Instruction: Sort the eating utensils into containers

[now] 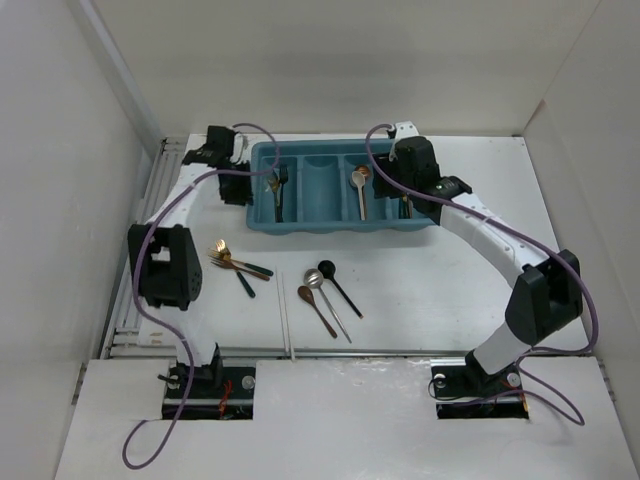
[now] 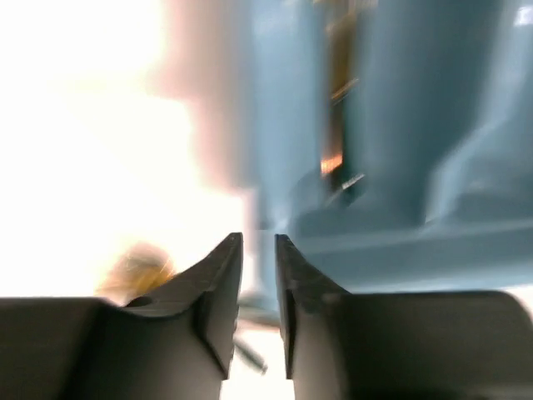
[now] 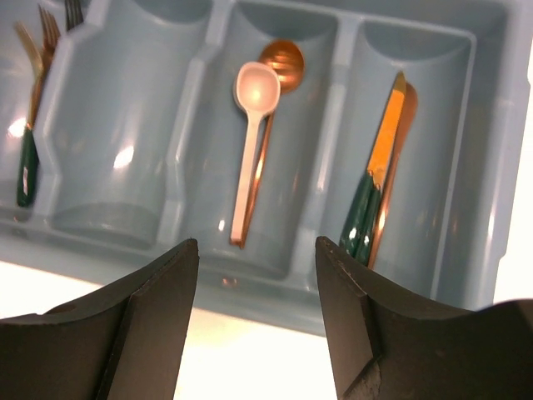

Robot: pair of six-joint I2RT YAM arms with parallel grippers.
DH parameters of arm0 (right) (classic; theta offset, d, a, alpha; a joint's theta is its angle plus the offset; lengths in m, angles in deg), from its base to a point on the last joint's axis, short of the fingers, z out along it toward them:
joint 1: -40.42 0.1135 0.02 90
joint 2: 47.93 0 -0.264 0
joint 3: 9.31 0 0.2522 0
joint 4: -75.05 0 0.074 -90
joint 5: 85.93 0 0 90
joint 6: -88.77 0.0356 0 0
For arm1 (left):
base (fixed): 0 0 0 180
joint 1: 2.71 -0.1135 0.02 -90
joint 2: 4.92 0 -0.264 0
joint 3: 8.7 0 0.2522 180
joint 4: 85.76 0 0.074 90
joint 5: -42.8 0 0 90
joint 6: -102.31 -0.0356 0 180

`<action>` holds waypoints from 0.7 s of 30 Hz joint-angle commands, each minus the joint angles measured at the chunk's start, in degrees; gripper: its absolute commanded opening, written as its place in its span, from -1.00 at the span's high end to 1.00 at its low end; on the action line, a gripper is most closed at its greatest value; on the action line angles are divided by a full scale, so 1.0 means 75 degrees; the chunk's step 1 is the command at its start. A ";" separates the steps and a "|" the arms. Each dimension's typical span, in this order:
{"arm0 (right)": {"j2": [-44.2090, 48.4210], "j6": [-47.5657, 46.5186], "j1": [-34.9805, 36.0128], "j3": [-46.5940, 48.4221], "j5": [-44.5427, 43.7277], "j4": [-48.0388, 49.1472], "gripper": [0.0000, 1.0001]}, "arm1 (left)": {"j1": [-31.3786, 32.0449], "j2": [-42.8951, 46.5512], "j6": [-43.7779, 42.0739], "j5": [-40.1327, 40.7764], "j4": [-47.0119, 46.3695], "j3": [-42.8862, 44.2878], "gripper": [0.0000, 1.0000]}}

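The teal cutlery tray [image 1: 300, 225] lies at the back of the table. Its left slot holds forks [image 1: 277, 190], a middle slot a cream spoon [image 3: 250, 125] on a copper spoon [image 3: 283, 58], and the right slot green-handled knives [image 3: 379, 158]. My right gripper [image 3: 256, 246] is open and empty over the tray's near wall [image 1: 415, 195]. My left gripper [image 2: 258, 237] is at the tray's left end [image 1: 255, 185], its jaws a narrow gap apart with nothing between them. Copper forks [image 1: 225, 255], several spoons [image 1: 318, 285] and two white chopsticks [image 1: 285, 315] lie on the table.
White walls enclose the table on the left, right and back. A metal rail [image 1: 140, 250] runs along the left edge. The left arm's elbow [image 1: 165, 265] hangs beside the loose forks. The second slot [image 1: 320, 190] of the tray holds nothing.
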 commanded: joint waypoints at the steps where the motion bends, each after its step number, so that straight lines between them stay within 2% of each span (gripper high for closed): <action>1: 0.0408 0.0005 0.0006 -0.0186 -0.0120 0.0231 -0.27 | -0.0905 0.0982 -0.0008 0.0152 0.0559 -0.1128 0.63; 3: 0.0408 0.0075 0.0076 -0.0268 -0.0120 0.0231 -0.27 | -0.1422 0.1053 -0.0008 -0.0001 0.0759 -0.1786 0.69; 8: 0.0478 0.0157 0.0240 -0.0268 -0.0191 0.0231 -0.27 | -0.1505 0.1369 -0.0278 0.0173 0.0750 -0.3098 0.84; 13: 0.0561 0.0227 0.0241 -0.0338 -0.0355 0.0161 -0.27 | -0.1155 0.1300 -0.0359 -0.0305 0.0748 -0.3182 0.84; 15: 0.0642 0.0227 0.0241 -0.0338 -0.0459 0.0067 -0.27 | -0.0944 0.1370 -0.0360 -0.0306 0.0748 -0.3182 0.75; 17: 0.0643 0.0227 0.0311 -0.0408 -0.0553 -0.0015 -0.27 | -0.0592 0.1370 -0.0360 -0.0306 0.0678 -0.3182 0.55; 21: 0.0911 0.0227 0.0311 -0.0479 -0.0823 -0.0085 -0.27 | -0.0392 0.1184 0.0154 0.0092 0.0759 -0.3403 0.46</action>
